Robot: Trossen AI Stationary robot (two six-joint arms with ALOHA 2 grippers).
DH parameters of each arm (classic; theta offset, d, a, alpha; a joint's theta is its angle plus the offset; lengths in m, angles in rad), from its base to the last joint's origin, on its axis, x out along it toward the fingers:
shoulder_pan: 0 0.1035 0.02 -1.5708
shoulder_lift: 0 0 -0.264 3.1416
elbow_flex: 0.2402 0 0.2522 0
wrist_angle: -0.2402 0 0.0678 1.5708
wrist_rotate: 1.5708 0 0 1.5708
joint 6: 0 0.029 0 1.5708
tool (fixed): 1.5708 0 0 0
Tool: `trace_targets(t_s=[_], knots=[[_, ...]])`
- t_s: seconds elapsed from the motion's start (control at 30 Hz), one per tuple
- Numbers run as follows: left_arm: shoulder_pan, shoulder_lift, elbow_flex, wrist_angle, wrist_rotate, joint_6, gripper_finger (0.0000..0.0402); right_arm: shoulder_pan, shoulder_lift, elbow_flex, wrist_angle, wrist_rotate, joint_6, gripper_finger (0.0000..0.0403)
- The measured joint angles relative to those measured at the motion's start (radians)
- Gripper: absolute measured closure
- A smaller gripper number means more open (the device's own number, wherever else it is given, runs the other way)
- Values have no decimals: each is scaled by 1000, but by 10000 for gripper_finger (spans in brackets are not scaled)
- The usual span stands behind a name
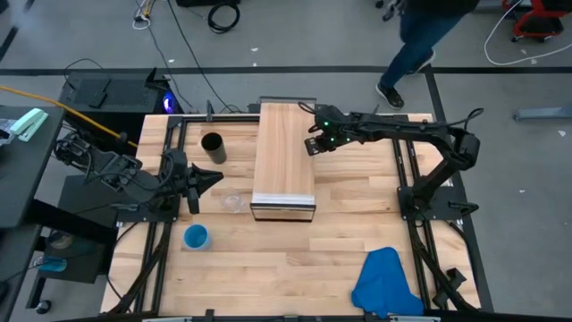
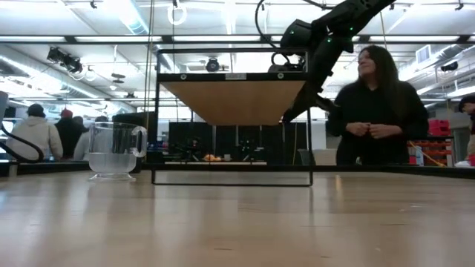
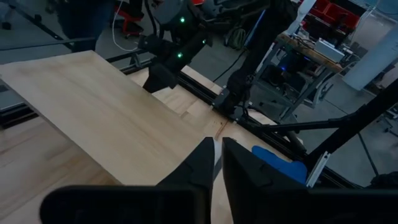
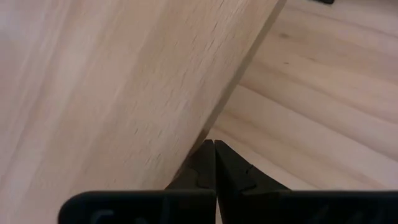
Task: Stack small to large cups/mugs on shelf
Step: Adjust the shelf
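The shelf [image 1: 284,156] is a light-wood board on a black frame [image 2: 231,176] in the table's middle. A black cup [image 1: 212,146] stands left of it near the far edge. The clear glass mug [image 1: 234,204] [image 2: 115,152] stands by the shelf's near left corner. The blue cup [image 1: 196,236] stands nearer still. My left gripper [image 1: 217,177] [image 3: 219,163] is shut and points at the shelf, between the black cup and the mug. My right gripper [image 1: 313,146] [image 4: 214,155] is shut at the shelf's right edge [image 4: 217,106]. My right gripper has its shut fingertips [image 4: 205,163] right at the shelf's right edge, coming steeply down from the table's right side. I cannot tell whether they touch the board. My left gripper touches nothing.
A blue cloth [image 1: 386,282] lies at the table's near right corner. Black rails [image 1: 407,170] run along both sides of the table. A person [image 2: 378,104] stands beyond the far edge. Bare tabletop [image 1: 357,215] lies right of the shelf.
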Motion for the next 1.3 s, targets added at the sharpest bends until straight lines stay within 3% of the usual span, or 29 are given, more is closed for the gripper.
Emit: trace_targets(t_s=[0.93,1.3], knots=[[0,1,-1,-23,0,-35,374,53,231,224,-15,-27,-22,403],[0,1,-1,-45,0,-33,380,54,181,239,-182,19,-46,403]])
